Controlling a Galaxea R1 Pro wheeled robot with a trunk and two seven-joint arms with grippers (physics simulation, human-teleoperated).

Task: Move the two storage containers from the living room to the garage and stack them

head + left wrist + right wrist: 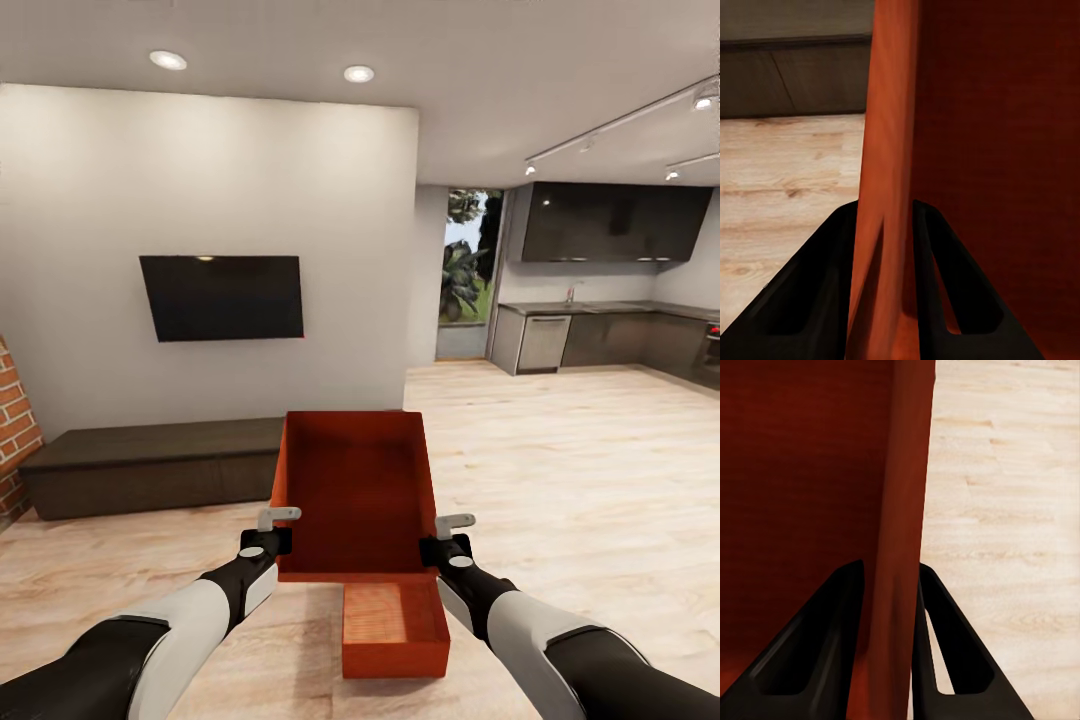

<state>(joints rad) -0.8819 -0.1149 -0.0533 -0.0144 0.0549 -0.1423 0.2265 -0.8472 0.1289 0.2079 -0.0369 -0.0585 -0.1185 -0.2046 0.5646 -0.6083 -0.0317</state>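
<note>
Nearest, on the wood floor (560, 480), sits the second container (395, 632), while the left gripper (268, 535) and right gripper (447, 540) each pinch a thin side wall of the lifted container (352, 490), seemingly light yet rigid, before the cabinet (150, 465).

Held storage container (352, 490) up front at centre, between both grippers: left gripper (272, 540) on its left wall, right gripper (440, 545) on its right wall. Second storage container (395, 630) on wood-plank floor (560, 480), below and just right of held one. Low cabinet (150, 465) behind at left, against wall, TV (221, 297) above it. Brick fireplace (15, 430) far left. Kitchen counter (610, 335) far back right.
</note>
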